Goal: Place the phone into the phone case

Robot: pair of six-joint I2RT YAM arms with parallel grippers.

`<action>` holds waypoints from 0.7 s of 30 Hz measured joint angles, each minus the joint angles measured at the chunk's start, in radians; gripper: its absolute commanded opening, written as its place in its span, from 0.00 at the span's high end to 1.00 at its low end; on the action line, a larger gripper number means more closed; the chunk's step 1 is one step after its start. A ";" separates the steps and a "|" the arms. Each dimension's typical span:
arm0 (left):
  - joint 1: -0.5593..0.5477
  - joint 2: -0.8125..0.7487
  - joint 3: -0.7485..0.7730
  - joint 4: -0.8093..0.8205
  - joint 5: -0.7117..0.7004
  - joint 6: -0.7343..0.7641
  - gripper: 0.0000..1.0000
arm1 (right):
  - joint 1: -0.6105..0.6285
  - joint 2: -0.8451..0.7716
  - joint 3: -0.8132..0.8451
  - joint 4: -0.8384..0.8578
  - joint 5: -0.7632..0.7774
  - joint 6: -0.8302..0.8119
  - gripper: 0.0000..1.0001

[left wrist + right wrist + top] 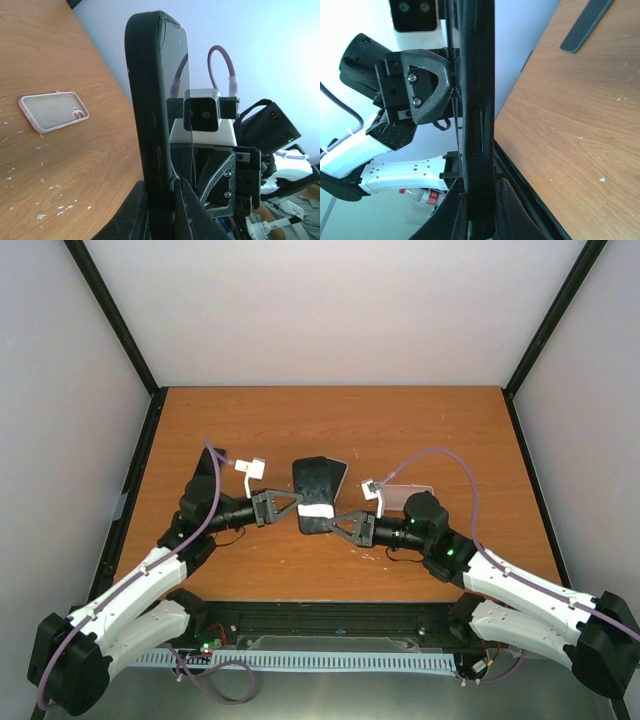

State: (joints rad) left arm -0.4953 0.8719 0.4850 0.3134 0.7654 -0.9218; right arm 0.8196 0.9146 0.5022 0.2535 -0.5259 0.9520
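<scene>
**First speaker:** What is shown from above?

**Second speaker:** A wooden table is seen inside a pale-walled enclosure. Two black and white arms are stretched inward from the near edge. A black phone is held between them near the middle of the table.

**First speaker:** How is the phone gripped?

**Second speaker:** It is clamped from both sides. The left gripper is closed on its left edge. The right gripper is closed on its near right end, just beside a white patch on the phone. In each wrist view the phone is seen edge-on, pinched at the bottom of the picture between that gripper's own two fingers. The other gripper's black bracket is seen just behind it. A thick dark rim with side buttons and a glossy face can be made out in the left wrist view. The phone is held clear of the table.

**First speaker:** Where is the phone case found?

**Second speaker:** A clear, pink-rimmed phone case is laid flat on the table. It is set to the right of the phone and apart from it, close beside the right arm's wrist. In the left wrist view a camera cut-out is seen at one end of it. Small pale specks are scattered on the wood near it.
</scene>
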 measured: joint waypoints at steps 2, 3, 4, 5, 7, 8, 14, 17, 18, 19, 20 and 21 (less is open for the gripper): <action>0.000 -0.003 0.004 -0.033 -0.016 0.019 1.00 | 0.001 0.000 0.000 -0.016 0.001 -0.001 0.97; 0.000 -0.003 0.007 -0.048 -0.020 0.027 1.00 | 0.001 0.002 0.000 -0.023 0.003 -0.001 0.97; 0.000 -0.002 0.010 -0.060 -0.022 0.035 1.00 | 0.001 0.003 0.000 -0.027 0.005 0.000 0.97; 0.000 0.002 0.013 -0.069 -0.023 0.042 1.00 | 0.001 0.005 0.000 -0.031 0.007 0.000 0.97; 0.000 0.012 0.019 -0.085 -0.022 0.051 1.00 | 0.001 0.011 0.000 -0.035 0.012 0.004 0.95; 0.000 0.017 0.019 -0.091 -0.021 0.055 1.00 | 0.001 0.016 0.000 -0.037 0.014 0.007 0.91; -0.003 0.029 0.026 -0.137 -0.025 0.104 1.00 | 0.000 0.038 0.000 -0.108 0.072 0.030 0.41; -0.002 0.047 0.026 -0.183 -0.045 0.140 1.00 | 0.000 0.034 0.010 -0.179 0.135 0.025 0.21; 0.000 0.054 0.026 -0.194 -0.050 0.148 1.00 | 0.000 0.031 0.015 -0.210 0.159 0.020 0.17; 0.000 0.066 0.026 -0.208 -0.055 0.157 1.00 | 0.000 0.024 0.020 -0.245 0.188 0.009 0.13; 0.000 0.082 0.026 -0.219 -0.059 0.166 1.00 | -0.001 0.019 0.024 -0.271 0.210 0.010 0.10; 0.000 0.100 0.025 -0.226 -0.060 0.174 1.00 | -0.001 0.011 0.029 -0.304 0.236 0.000 0.06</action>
State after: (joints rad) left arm -0.4950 0.9722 0.5102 0.0872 0.7059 -0.7475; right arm 0.8188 0.9253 0.5312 -0.0502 -0.2897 0.9520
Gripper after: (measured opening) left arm 0.099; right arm 0.854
